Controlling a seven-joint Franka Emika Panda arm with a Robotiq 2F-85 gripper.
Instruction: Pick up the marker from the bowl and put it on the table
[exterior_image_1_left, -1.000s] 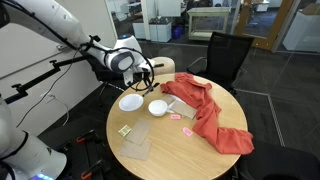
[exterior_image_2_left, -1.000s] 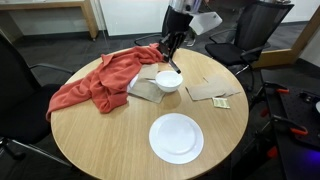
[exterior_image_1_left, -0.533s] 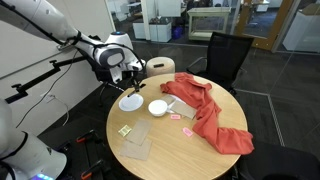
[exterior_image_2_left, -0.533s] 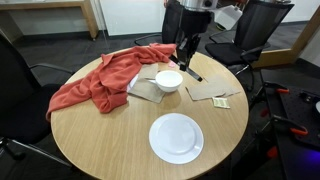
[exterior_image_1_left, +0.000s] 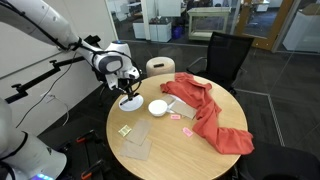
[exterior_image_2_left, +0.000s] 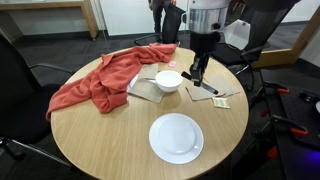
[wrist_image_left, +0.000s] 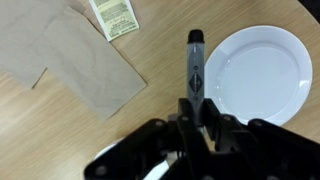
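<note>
My gripper (wrist_image_left: 195, 112) is shut on the dark marker (wrist_image_left: 194, 62), which points away from the jaws. It hangs above the light wood table (wrist_image_left: 40, 125), between brown paper napkins and a flat white plate. In both exterior views the gripper (exterior_image_1_left: 125, 84) (exterior_image_2_left: 200, 68) holds the marker (exterior_image_2_left: 198, 82) over the table, beside the small white bowl (exterior_image_1_left: 158, 107) (exterior_image_2_left: 168, 80). The bowl looks empty.
A flat white plate (wrist_image_left: 258, 72) (exterior_image_2_left: 176, 137) (exterior_image_1_left: 130, 102) lies close by. Brown napkins (wrist_image_left: 70, 55) (exterior_image_2_left: 212, 92) and a small packet (wrist_image_left: 115, 15) lie under and beside the gripper. A red cloth (exterior_image_1_left: 205, 112) (exterior_image_2_left: 95, 80) covers one side. Chairs stand round the table.
My gripper has carried the marker sideways away from the bowl and lower, to a spot between the napkins and the plate.
</note>
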